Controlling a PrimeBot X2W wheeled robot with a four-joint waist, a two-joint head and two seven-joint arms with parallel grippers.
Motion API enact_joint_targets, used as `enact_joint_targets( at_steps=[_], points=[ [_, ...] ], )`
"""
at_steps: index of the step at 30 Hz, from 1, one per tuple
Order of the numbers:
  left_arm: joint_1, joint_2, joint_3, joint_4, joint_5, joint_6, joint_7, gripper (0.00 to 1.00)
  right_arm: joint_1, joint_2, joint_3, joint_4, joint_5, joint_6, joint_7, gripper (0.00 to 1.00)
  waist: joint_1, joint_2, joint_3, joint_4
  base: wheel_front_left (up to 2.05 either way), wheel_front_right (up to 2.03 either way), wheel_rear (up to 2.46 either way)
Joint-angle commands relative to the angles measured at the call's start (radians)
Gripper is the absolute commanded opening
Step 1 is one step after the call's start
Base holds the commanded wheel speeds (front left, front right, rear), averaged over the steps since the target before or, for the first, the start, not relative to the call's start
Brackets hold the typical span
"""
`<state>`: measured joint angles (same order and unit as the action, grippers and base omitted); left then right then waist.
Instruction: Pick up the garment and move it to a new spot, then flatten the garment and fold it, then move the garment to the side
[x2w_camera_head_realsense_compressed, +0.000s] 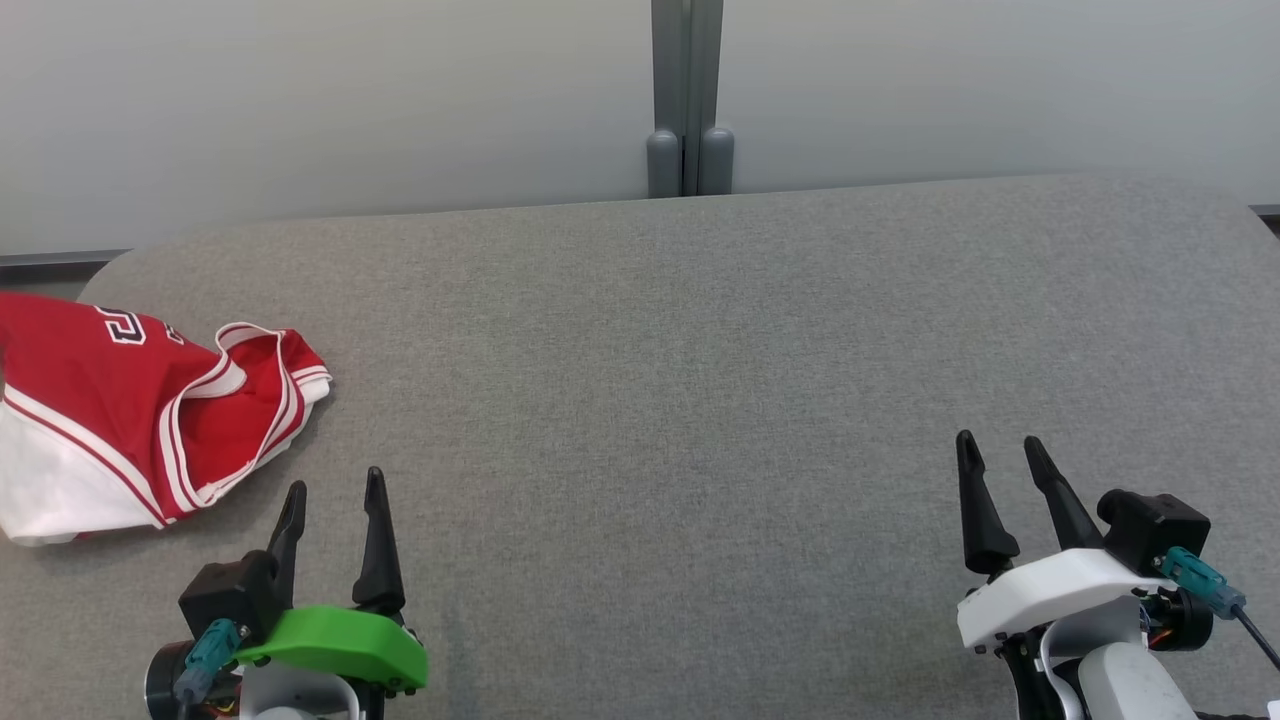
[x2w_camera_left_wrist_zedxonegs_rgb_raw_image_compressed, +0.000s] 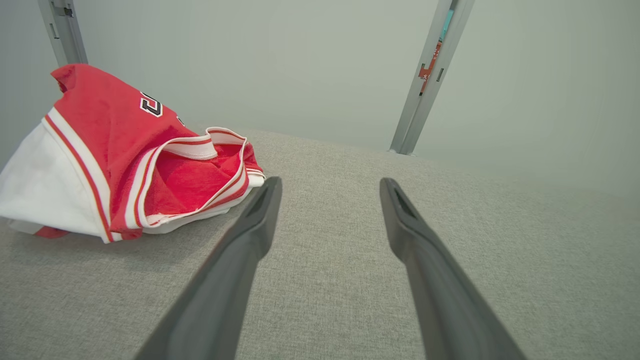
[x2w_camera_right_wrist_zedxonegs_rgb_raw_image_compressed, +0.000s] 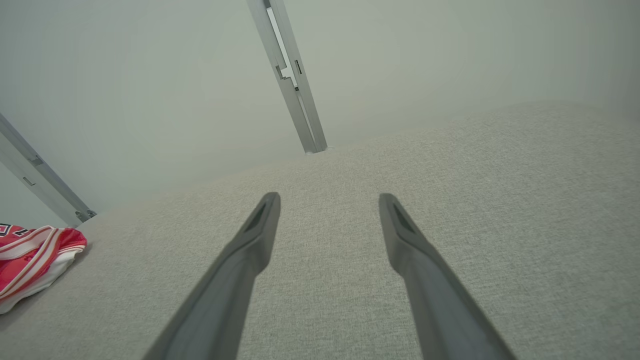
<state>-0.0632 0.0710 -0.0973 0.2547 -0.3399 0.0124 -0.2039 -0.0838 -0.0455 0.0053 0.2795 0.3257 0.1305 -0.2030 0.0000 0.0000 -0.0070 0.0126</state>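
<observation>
The garment (x2w_camera_head_realsense_compressed: 130, 410) is a red jersey with white trim and a white panel, lying crumpled at the far left of the grey fabric table (x2w_camera_head_realsense_compressed: 700, 400). In the left wrist view the garment (x2w_camera_left_wrist_zedxonegs_rgb_raw_image_compressed: 120, 160) sits just left of the fingers, its armhole edge close to the left fingertip. My left gripper (x2w_camera_head_realsense_compressed: 335, 485) stands open near the table's front left, a little right of and below the garment, holding nothing. My right gripper (x2w_camera_head_realsense_compressed: 1000, 445) is open at the front right, far from the garment (x2w_camera_right_wrist_zedxonegs_rgb_raw_image_compressed: 30, 260), with nothing between its fingers.
A pale wall stands behind the table with a grey vertical post (x2w_camera_head_realsense_compressed: 688, 100) at its middle. The table's rounded far-left corner (x2w_camera_head_realsense_compressed: 130, 260) lies just behind the garment, part of which runs off the head view's left edge.
</observation>
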Motion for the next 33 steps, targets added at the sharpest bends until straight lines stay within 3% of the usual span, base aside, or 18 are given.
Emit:
enact_joint_targets(
  at_steps=[1, 33],
  points=[
    [0.001, -0.002, 0.005, 0.003, 0.012, -0.003, -0.009, 1.00, -0.011, -0.006, 0.000, 0.001, -0.020, 0.000, -0.010, 1.00, 0.0000, 0.0000, -0.001, 0.002, 0.00, 0.00, 0.00],
    [-0.010, -0.017, -0.006, 0.066, 0.136, 0.012, -0.062, 1.00, -0.010, -0.007, 0.008, 0.026, -0.189, 0.000, -0.048, 1.00, 0.0000, 0.0000, -0.018, 0.019, 0.00, 0.00, 0.00]
  ],
)
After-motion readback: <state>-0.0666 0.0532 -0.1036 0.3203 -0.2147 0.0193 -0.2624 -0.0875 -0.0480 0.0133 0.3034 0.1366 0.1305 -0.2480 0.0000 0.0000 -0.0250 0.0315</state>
